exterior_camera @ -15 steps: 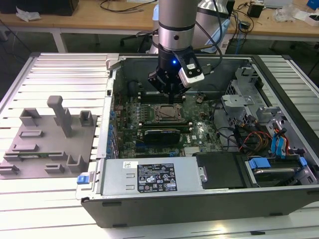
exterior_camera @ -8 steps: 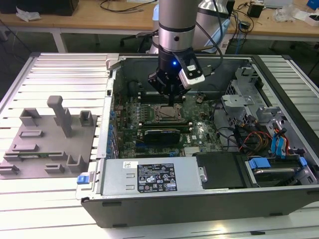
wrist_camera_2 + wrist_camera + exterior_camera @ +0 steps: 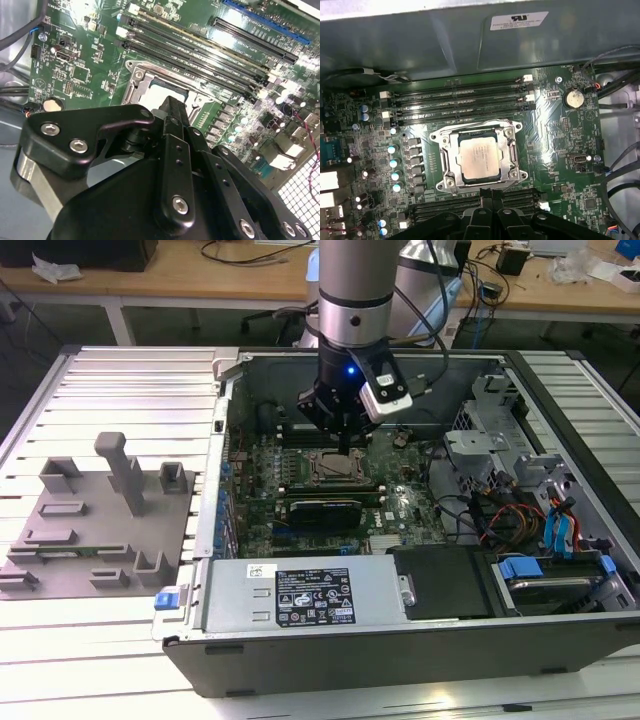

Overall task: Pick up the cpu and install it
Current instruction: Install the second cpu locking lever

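My fingers [image 3: 492,196], pressed together and empty, hover beside the cpu [image 3: 478,160] in its socket [image 3: 479,156]; a knock could unseat it.

No print can be made out on any item. Labels present: a black-and-white label [image 3: 312,602] on the long silver box [image 3: 300,592] at the near edge of the computer case in the exterior view, its lines too small to read; a white sticker [image 3: 519,20] on the grey case wall in the first wrist view, likewise unreadable. Faint markings on the cpu [image 3: 479,158] seated in the socket frame [image 3: 479,156] also stay illegible.
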`<state>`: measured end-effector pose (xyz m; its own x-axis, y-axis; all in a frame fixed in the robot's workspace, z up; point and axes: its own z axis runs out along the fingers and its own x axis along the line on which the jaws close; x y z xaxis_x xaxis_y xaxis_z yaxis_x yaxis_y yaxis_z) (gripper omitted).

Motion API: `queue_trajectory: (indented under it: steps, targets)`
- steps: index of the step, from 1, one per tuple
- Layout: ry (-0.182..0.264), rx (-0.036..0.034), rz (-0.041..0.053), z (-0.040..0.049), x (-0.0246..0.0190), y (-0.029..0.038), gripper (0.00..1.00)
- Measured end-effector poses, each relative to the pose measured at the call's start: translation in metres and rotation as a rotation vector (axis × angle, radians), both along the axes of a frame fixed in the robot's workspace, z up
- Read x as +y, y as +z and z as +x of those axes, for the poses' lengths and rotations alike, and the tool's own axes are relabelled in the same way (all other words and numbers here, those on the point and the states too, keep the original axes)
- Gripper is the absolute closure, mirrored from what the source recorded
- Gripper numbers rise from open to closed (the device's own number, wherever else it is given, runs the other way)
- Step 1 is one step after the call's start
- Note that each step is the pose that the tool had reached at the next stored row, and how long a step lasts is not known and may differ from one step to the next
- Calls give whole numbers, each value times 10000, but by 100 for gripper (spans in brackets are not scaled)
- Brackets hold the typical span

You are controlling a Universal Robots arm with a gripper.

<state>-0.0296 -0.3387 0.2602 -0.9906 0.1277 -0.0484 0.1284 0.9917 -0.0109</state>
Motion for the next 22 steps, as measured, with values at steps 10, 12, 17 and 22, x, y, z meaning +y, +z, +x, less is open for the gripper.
queue_trajectory:
  steps: [10,12,17,22]
  targets:
    - [1,0,0,0,-106,-18,89]
    - [2,0,1,0,-119,-28,89]
    - [125,0,1,-14,-143,-96,89]
    - [799,0,2,-83,-159,-189,89]
